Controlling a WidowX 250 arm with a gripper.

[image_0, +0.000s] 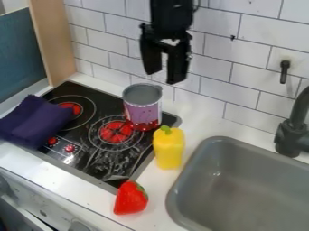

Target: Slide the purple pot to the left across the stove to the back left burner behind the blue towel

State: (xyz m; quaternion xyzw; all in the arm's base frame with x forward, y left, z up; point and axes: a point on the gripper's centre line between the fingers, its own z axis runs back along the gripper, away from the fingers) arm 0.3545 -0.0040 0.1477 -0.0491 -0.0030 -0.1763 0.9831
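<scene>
The black gripper [164, 76] hangs from the top edge in front of the tiled wall, with its two fingers apart and nothing between them. Below it, a purple and red can [143, 113] with an open grey top stands upright on the black stove [111, 158], by the rear right burner. A yellow pepper [169, 150] stands just right of the stove, close to the can. At the stove's front corner a red strawberry [131, 198] rests on the counter. A folded dark purple cloth [35, 121] lies over the stove's left edge.
A grey sink [208, 180] takes up the lower right, with a black faucet [294, 131] at its back right. A black hook [284, 72] is on the tiled wall. A wooden panel [53, 40] stands at the upper left.
</scene>
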